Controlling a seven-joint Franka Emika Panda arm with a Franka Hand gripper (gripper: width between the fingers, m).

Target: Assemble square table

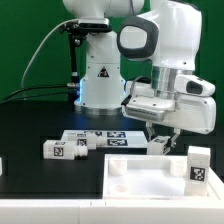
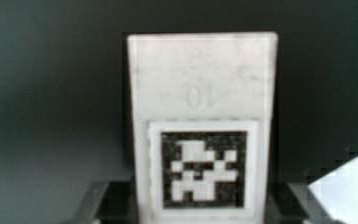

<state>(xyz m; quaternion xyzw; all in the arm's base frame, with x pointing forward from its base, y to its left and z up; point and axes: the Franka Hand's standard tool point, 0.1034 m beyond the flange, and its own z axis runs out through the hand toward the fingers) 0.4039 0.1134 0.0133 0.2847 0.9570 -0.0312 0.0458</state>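
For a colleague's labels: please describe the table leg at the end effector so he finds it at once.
Start at the big white square top in the exterior view's lower right. Just above its far edge hangs the end effector, and the leg sits between its fingers. Unlike the other legs, it is gripped, not left loose.

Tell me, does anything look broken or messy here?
Nothing looks broken. Loose table legs lie on their sides at the exterior view's left, not fitted yet. The end effector grips another leg.
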